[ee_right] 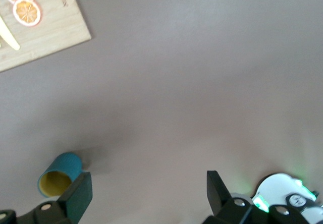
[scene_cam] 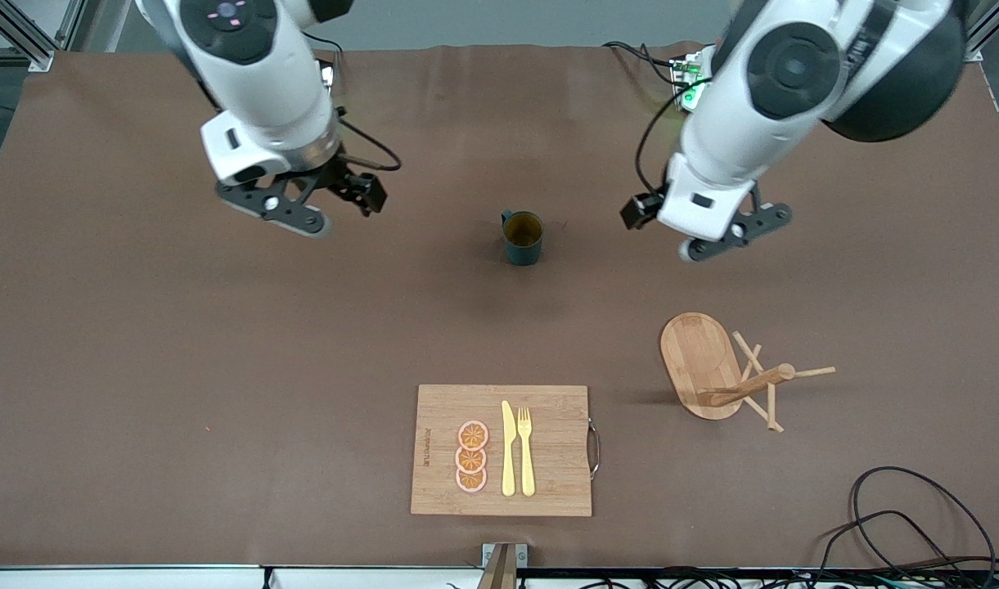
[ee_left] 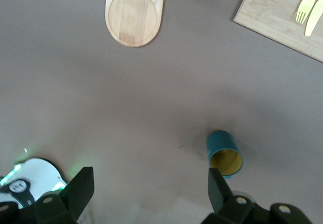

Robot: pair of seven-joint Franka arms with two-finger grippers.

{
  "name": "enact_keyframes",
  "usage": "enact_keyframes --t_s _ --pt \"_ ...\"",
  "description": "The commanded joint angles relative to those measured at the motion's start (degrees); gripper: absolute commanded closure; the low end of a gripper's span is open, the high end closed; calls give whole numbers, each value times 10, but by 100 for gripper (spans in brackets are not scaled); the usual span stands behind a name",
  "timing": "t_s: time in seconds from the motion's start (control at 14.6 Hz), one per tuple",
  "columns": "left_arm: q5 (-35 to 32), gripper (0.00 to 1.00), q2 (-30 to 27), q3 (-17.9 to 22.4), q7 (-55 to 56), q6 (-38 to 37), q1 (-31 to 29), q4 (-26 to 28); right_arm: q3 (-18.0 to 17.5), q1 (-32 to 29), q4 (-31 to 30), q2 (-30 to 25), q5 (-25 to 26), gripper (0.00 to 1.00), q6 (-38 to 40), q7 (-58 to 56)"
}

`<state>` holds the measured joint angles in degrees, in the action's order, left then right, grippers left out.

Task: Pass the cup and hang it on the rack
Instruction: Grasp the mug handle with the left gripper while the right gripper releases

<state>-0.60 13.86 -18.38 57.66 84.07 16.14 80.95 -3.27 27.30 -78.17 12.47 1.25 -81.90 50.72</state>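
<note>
The dark teal cup stands upright on the brown table, its handle turned toward the right arm's end. It also shows in both wrist views, cup and cup. My right gripper hovers open over bare table, toward the right arm's end from the cup. In its own view the right gripper holds nothing. My left gripper hangs open over the table, toward the left arm's end from the cup. Nothing sits in the left gripper. The wooden rack stands nearer the camera than the left gripper, its oval base visible.
A wooden cutting board lies near the front edge, carrying orange slices, a yellow knife and a fork. Black cables coil at the front corner toward the left arm's end.
</note>
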Motion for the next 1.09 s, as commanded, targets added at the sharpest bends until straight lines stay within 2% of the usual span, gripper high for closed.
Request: enact_keyframes --t_s 0.0,0.27,0.55,0.82,1.03 --pt "-54 2 13 0 82 2 66 -7 -10 -49 -25 -31 7 1 -8 -37" --pt "-145 0 49 0 237 6 164 -8 -10 -104 -26 -44 7 1 -10 -124" --pt "-249 0 97 0 318 5 269 -8 -10 -163 -25 -46 7 1 -11 -219" --pt "-371 1 196 5 477 4 394 -8 -10 -224 -25 -46 7 0 -18 -326" --pt "-416 1 257 5 565 7 433 -9 -10 -257 -26 -46 7 0 -28 -391"
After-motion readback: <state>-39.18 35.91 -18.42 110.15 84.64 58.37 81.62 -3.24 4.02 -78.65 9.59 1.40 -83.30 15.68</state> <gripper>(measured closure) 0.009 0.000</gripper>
